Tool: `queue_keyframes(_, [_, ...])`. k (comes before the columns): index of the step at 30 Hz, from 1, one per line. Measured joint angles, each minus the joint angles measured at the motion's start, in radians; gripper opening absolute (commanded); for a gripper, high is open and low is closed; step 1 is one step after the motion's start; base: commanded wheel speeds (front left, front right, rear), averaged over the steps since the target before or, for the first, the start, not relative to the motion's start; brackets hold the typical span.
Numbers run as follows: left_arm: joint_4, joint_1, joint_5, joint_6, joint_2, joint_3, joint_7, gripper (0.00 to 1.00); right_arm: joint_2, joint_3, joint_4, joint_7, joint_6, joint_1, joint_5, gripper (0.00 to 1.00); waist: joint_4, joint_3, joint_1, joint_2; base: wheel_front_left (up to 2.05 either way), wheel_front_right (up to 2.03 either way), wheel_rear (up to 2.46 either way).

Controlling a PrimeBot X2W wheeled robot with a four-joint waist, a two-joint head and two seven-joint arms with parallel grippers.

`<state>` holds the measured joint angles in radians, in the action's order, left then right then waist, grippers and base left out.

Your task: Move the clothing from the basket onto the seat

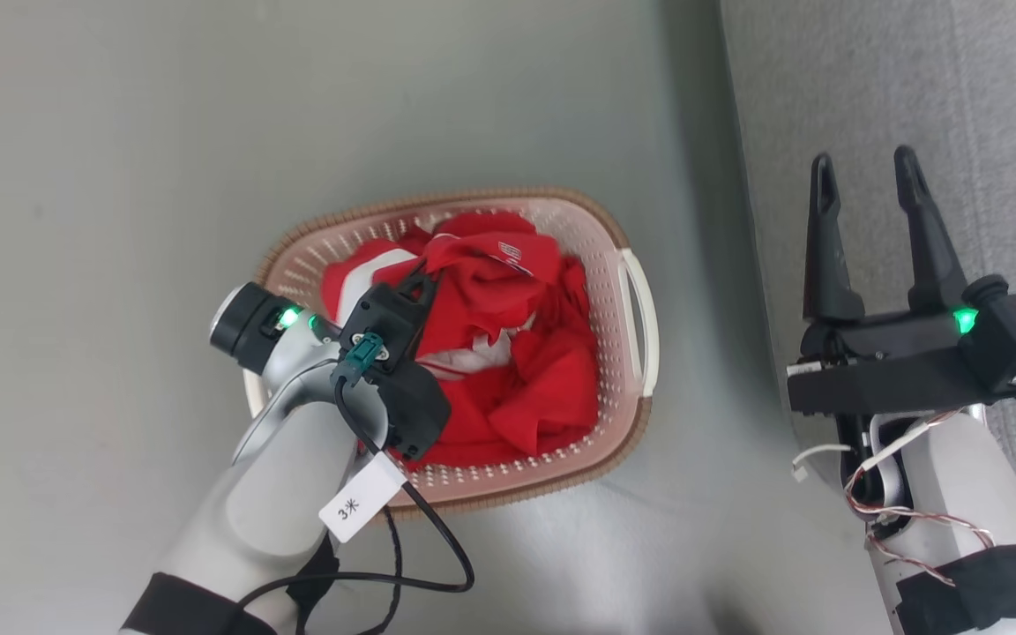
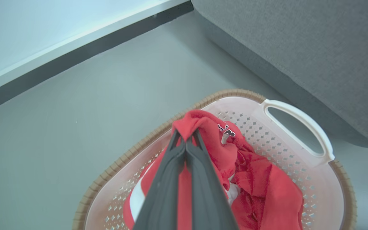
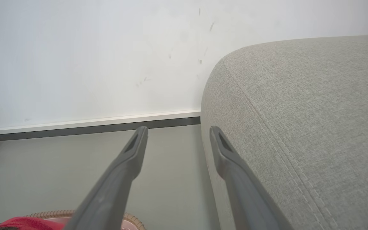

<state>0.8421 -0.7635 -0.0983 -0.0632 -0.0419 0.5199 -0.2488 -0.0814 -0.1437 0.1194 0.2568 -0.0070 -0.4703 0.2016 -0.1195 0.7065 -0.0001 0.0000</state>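
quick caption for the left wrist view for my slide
Left gripper shut on a fold of red clothing in the cream basket, grey seat close beside it.

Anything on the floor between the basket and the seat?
No: only a bare strip of grey floor separates the basket from the seat, seen in the head view.

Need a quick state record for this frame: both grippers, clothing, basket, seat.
left gripper: jaws closed on a fold of the clothing, above the basket
right gripper: jaws open, empty, at the edge of the seat
clothing: red, bunched, inside the basket
basket: on the floor, beside the seat
seat: no clothing on the part in view
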Motion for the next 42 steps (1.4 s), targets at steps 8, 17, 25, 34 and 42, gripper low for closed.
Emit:
queue_keyframes(8, [-0.094, 0.016, -0.079, -0.009, 0.000, 0.039, -0.001, 0.00, -0.001, 0.018, 0.055, 0.000, 0.009, 0.032, 0.000, 1.00, 0.026, -0.103, 0.0000, 0.0000, 0.00, 0.00, 0.00])
queue_keyframes(17, [-0.163, 0.045, -0.151, -0.022, 0.000, 0.032, -0.001, 0.00, -0.002, 0.032, 0.115, 0.000, 0.025, 0.071, 0.001, 1.00, 0.063, -0.219, -0.0001, 0.0000, 0.00, 0.00, 0.00])
queue_keyframes(25, [-0.205, 0.058, -0.170, -0.035, 0.002, -0.009, -0.001, 0.00, 0.001, 0.024, 0.158, 0.000, 0.040, 0.095, 0.001, 1.00, 0.093, -0.325, 0.0000, -0.0001, 0.00, 0.00, 0.00])
queue_keyframes(34, [-0.234, 0.091, -0.195, -0.044, -0.040, -0.020, -0.001, 0.00, 0.009, -0.004, 0.203, 0.000, 0.053, 0.143, 0.001, 1.00, 0.117, -0.445, 0.0000, -0.0001, 0.00, 0.00, 0.00])
queue_keyframes(42, [-0.243, 0.125, -0.212, -0.053, -0.053, -0.017, -0.001, 0.00, 0.014, -0.036, 0.244, 0.000, 0.070, 0.181, 0.000, 1.00, 0.131, -0.551, 0.0000, -0.0001, 0.00, 0.00, 0.00])
